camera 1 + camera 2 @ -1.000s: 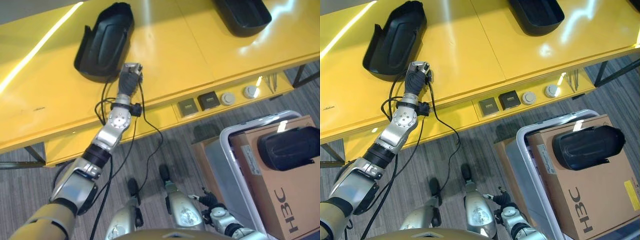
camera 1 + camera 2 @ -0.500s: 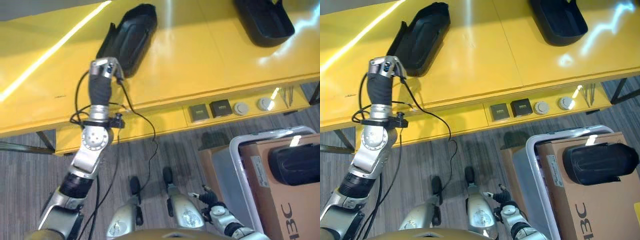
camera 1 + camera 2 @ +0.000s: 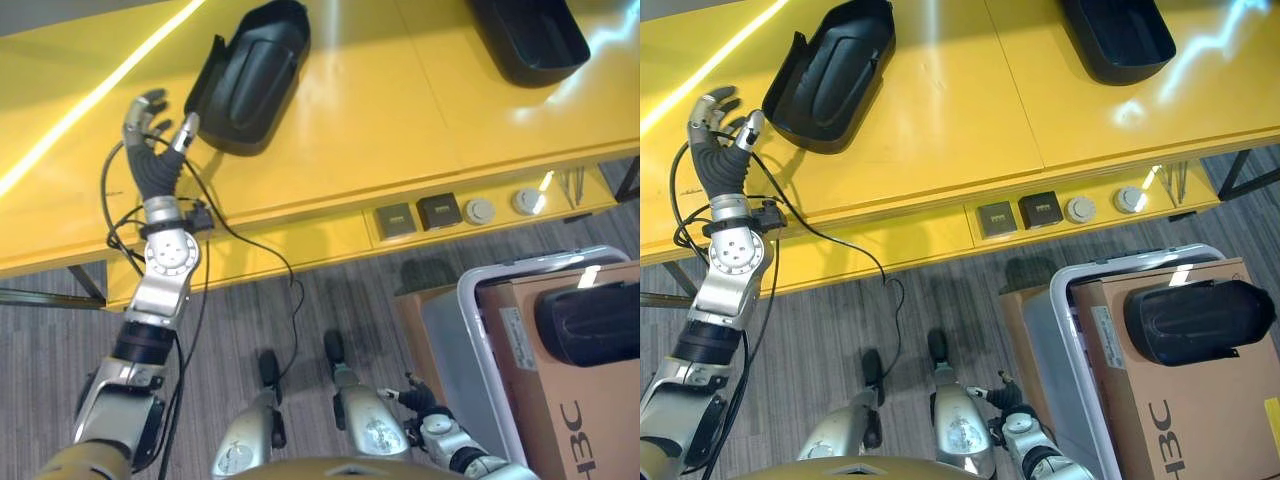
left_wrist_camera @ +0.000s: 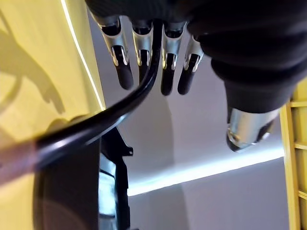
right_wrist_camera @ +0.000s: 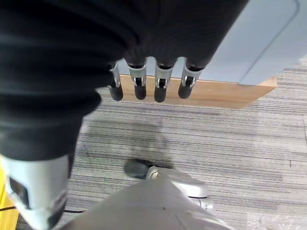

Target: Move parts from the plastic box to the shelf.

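Observation:
A black moulded part (image 3: 248,75) lies on the yellow shelf (image 3: 380,110). My left hand (image 3: 152,140) hovers over the shelf just left of that part, apart from it, partly open with fingers (image 4: 144,62) still curved. A second black part (image 3: 530,35) lies at the shelf's far right. Another black part (image 3: 1195,320) rests on a cardboard box (image 3: 1180,420) inside the white-rimmed plastic box (image 3: 1120,265) on the floor at the right. My right hand (image 3: 425,405) hangs low beside that box, open, its fingers (image 5: 148,81) holding nothing.
Small dark boxes and round white discs lie on a lower ledge at the shelf's front. Grey carpet floor (image 3: 890,330) lies between the shelf and the plastic box. A dark shelf leg (image 3: 45,298) stands at the left.
My left hand has drawn away from the black part's near end to the left, and its fingers have partly opened. The camera has shifted; the part stays on the shelf.

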{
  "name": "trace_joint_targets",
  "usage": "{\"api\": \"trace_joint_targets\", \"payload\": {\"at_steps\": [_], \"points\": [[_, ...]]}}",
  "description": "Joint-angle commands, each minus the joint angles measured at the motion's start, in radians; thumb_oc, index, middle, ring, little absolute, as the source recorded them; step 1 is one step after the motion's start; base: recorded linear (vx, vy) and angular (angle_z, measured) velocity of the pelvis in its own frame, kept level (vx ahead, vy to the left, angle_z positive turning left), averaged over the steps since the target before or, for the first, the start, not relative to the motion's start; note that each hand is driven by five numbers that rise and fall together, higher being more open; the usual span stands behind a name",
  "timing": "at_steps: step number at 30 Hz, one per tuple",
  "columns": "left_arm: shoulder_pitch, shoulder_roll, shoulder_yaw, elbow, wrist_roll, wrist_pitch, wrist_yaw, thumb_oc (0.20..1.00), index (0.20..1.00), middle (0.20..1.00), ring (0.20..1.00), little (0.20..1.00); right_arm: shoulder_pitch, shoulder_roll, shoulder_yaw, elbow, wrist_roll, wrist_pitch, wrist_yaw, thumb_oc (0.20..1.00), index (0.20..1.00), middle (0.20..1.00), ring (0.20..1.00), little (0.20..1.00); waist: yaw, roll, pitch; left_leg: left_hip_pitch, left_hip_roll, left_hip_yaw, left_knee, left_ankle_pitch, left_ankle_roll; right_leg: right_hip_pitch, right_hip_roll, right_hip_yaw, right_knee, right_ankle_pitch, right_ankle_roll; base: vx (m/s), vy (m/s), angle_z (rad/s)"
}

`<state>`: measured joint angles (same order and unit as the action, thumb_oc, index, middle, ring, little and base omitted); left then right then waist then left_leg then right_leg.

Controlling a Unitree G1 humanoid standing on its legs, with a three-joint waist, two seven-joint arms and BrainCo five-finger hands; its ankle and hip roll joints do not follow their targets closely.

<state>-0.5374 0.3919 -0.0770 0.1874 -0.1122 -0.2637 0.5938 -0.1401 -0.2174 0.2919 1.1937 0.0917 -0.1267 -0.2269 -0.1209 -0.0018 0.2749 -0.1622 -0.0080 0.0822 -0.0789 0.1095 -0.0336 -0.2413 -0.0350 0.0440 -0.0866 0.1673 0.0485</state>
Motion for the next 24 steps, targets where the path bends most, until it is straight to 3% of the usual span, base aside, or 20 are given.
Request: {"api": "trace_joint_targets", "payload": {"at_steps": [1, 7, 9, 11, 13, 15, 24], "points": [[-0.119, 0.098, 0.007, 0.075, 0.036, -0.029, 0.084, 1.0, 1.0, 1.0, 1.0, 1.0, 0.02, 0.0, 0.034, 0.02, 0.003, -0.012, -0.007, 1.0, 1.0, 1.0, 1.0, 1.0, -0.006, -0.013, -0.06, -0.038, 0.109, -0.089, -0.008, -0.045, -0.071, 0.017, -0.075, 0.025, -0.001, -0.097, 0.099, 0.0, 0.0, 0.0], [-0.17, 0.13, -0.006, 0.174, -0.02, -0.039, 0.087, 1.0, 1.0, 1.0, 1.0, 1.0, 0.019, -0.005, 0.039, 0.02, 0.009, -0.015, -0.005, 1.0, 1.0, 1.0, 1.0, 1.0, -0.015, -0.017, -0.062, -0.041, 0.115, -0.08, -0.008, -0.042, -0.071, 0.006, -0.068, 0.037, -0.001, -0.095, 0.098, 0.01, 0.001, -0.04], [-0.169, 0.164, -0.049, 0.218, -0.115, -0.026, -0.028, 1.0, 1.0, 1.0, 1.0, 1.0, 0.018, -0.016, 0.035, 0.018, 0.016, -0.007, 0.001, 1.0, 1.0, 1.0, 1.0, 1.0, -0.018, -0.01, -0.061, -0.04, 0.118, -0.078, -0.008, -0.04, -0.069, 0.005, -0.067, 0.041, -0.001, -0.093, 0.097, 0.02, 0.007, -0.13], [-0.167, 0.173, -0.063, 0.219, -0.133, -0.025, -0.054, 1.0, 1.0, 1.0, 1.0, 1.0, 0.02, -0.018, 0.031, 0.017, 0.018, -0.004, 0.003, 1.0, 1.0, 1.0, 1.0, 1.0, -0.017, -0.008, -0.06, -0.039, 0.118, -0.079, -0.008, -0.04, -0.069, 0.006, -0.067, 0.041, -0.001, -0.093, 0.097, 0.02, 0.006, -0.1], [-0.138, 0.185, -0.087, 0.216, -0.196, -0.02, -0.146, 1.0, 1.0, 1.0, 1.0, 1.0, 0.028, -0.026, 0.017, 0.019, 0.017, 0.005, 0.011, 1.0, 1.0, 1.0, 1.0, 1.0, -0.016, -0.002, -0.059, -0.037, 0.118, -0.08, -0.008, -0.04, -0.069, 0.007, -0.066, 0.038, -0.001, -0.094, 0.097, 0.0, 0.0, 0.0], [-0.12, 0.157, -0.118, 0.199, -0.306, -0.032, -0.228, 1.0, 1.0, 1.0, 1.0, 1.0, 0.029, -0.03, 0.013, 0.019, 0.017, 0.014, 0.021, 1.0, 1.0, 1.0, 1.0, 1.0, -0.016, 0.004, -0.059, -0.036, 0.118, -0.082, -0.008, -0.038, -0.069, 0.009, -0.066, 0.037, -0.001, -0.094, 0.096, 0.0, 0.0, 0.0], [-0.114, 0.075, -0.178, 0.141, -0.549, -0.041, -0.371, 1.0, 1.0, 1.0, 1.0, 1.0, 0.02, -0.031, 0.009, 0.022, 0.025, 0.028, 0.039, 1.0, 1.0, 1.0, 1.0, 1.0, -0.021, 0.009, -0.054, -0.036, 0.119, -0.082, -0.008, -0.037, -0.07, 0.009, -0.067, 0.036, -0.001, -0.095, 0.094, 0.0, 0.001, 0.0]]}}
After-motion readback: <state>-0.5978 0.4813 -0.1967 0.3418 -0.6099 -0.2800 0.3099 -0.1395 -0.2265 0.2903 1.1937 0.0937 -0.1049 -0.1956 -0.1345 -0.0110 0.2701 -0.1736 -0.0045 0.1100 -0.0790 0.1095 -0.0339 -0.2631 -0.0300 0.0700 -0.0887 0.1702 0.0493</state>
